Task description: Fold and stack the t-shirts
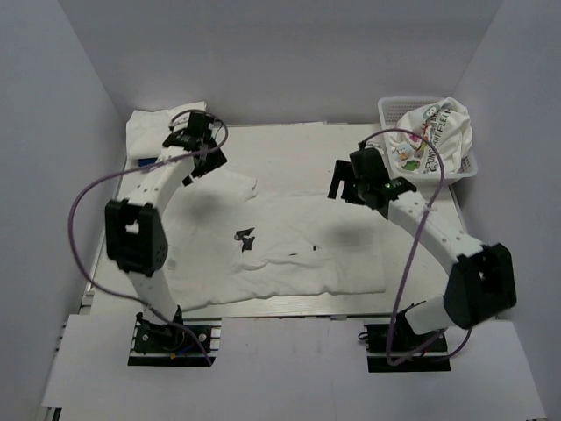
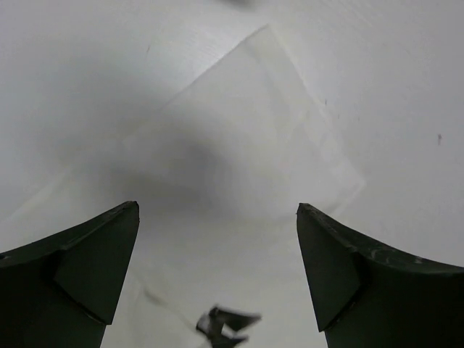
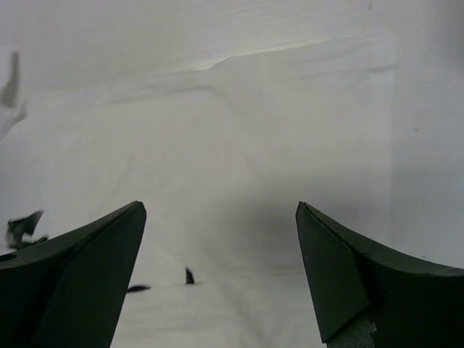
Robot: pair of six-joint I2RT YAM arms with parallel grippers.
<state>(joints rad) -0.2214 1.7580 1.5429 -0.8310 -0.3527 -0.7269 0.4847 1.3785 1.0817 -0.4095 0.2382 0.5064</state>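
Note:
A plain white t-shirt (image 1: pixel 289 250) lies spread flat in the middle of the table, with a small dark print (image 1: pixel 244 237) near its centre. My left gripper (image 1: pixel 204 168) hovers open over its far-left sleeve (image 2: pixel 246 130), nothing between the fingers (image 2: pixel 94 268). My right gripper (image 1: pixel 348 191) hangs open over the shirt's far-right part (image 3: pixel 239 130), also holding nothing. The dark print (image 2: pixel 225 326) shows at the bottom of the left wrist view. A white t-shirt with a colourful print (image 1: pixel 438 132) sits bunched in the basket. Folded white cloth (image 1: pixel 151 132) lies at the far left corner.
A white lattice basket (image 1: pixel 393 109) stands at the far right corner. A bit of blue (image 1: pixel 145 162) peeks from under the folded white cloth. White walls close in the table on three sides. Purple cables loop off both arms.

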